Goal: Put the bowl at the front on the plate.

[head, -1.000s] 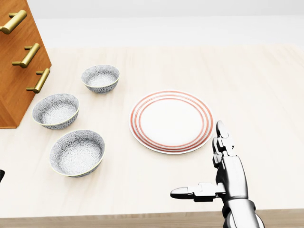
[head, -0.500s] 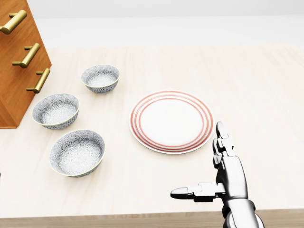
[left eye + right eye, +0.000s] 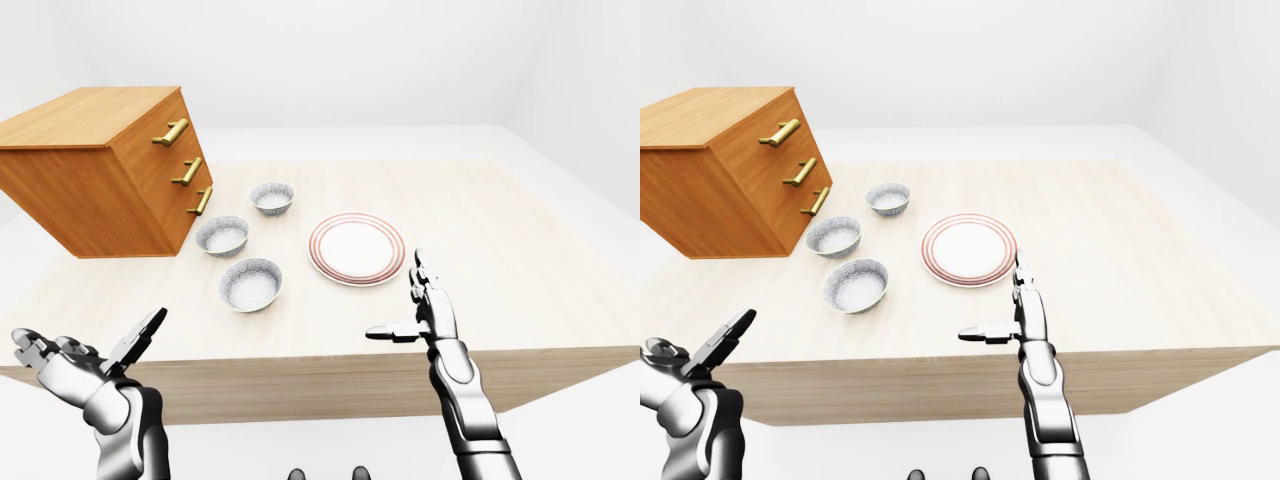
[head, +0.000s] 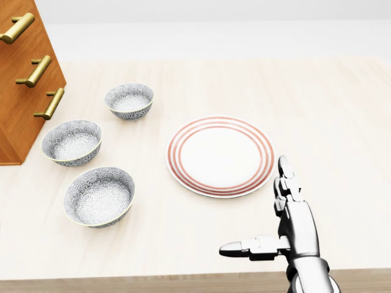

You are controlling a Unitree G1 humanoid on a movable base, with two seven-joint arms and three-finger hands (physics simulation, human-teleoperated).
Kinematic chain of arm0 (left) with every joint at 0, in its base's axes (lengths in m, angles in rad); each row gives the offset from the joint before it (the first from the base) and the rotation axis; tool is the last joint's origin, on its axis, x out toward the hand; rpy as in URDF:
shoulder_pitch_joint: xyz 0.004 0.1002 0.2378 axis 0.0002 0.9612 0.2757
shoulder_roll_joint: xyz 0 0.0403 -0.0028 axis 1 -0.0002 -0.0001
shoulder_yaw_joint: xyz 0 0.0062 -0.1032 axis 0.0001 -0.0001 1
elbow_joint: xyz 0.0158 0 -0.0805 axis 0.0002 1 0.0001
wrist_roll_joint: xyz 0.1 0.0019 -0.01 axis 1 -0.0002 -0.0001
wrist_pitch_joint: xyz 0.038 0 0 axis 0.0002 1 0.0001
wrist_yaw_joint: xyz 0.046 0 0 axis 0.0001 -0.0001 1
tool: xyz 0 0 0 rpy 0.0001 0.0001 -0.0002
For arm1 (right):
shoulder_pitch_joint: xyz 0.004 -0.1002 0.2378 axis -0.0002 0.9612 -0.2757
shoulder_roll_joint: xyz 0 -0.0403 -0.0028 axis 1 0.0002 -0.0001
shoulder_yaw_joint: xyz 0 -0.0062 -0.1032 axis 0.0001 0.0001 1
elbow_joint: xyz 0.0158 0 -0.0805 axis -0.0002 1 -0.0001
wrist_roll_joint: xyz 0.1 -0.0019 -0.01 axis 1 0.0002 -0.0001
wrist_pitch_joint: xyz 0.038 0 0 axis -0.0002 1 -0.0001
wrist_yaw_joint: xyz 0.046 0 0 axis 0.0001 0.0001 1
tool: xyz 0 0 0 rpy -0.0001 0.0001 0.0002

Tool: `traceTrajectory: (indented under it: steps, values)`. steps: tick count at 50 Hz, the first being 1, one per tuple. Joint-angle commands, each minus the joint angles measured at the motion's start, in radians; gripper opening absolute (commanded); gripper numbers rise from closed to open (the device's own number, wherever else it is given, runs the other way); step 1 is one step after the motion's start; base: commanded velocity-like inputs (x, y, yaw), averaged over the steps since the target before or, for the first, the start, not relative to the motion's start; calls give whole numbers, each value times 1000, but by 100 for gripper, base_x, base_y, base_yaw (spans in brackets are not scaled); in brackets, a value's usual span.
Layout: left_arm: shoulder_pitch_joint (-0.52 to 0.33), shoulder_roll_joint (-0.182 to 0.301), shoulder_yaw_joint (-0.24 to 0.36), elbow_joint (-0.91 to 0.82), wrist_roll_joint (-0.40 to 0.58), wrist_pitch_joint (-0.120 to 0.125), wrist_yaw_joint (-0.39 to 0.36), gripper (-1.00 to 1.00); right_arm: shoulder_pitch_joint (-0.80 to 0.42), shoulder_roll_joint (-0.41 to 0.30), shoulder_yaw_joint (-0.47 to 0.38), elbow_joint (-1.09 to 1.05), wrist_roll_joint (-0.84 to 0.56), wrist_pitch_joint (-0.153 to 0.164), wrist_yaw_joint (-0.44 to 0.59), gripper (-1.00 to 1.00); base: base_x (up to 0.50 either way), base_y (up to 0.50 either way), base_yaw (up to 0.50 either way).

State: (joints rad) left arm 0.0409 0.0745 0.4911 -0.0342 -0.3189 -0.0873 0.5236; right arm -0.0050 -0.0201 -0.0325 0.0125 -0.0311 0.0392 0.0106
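Left hand (image 3: pixel 80 362) gone from head view | pale wood table (image 4: pixel 330 104) | white room

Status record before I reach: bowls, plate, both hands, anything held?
target bowl: lowest of three in head view, empty, on the table
other bowls: middle bowl and far bowl, beside the drawer chest
plate: empty, right of the bowls
left hand: open, holding nothing, over the table's near edge
right hand: open, holding nothing, below the plate in head view
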Motion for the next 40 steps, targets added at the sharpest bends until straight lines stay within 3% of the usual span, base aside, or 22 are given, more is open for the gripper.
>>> traceTrajectory:
  steps: [1,2,9,16,27,29,36,40]
  values:
    - [0,0,-2,13,-4,0,0,100,6,0,-4,-6,-3,-10,-3,100,0,0,0]
    - [-1,0,-2,16,-5,0,0,100,12,2,-5,-23,4,3,-2,100,0,0,0]
    - [10,-2,2,-11,-10,0,0,100,9,1,-1,-18,6,3,5,100,0,0,0]
    - [20,-8,9,-45,-10,0,0,100,6,-2,-1,-4,3,-13,13,100,8,0,0]
    - [9,-6,8,-21,-6,0,0,100,11,0,11,-27,-16,-3,20,100,41,0,0]
    - [13,-6,9,-29,-8,0,0,100,7,-2,7,-5,-14,-21,22,100,50,0,0]
    - [17,-8,10,-41,-8,0,0,100,6,-1,6,-1,-15,-25,24,100,50,0,0]
    - [20,-10,12,-51,-9,0,0,100,10,1,10,-19,-18,-12,22,100,50,0,0]
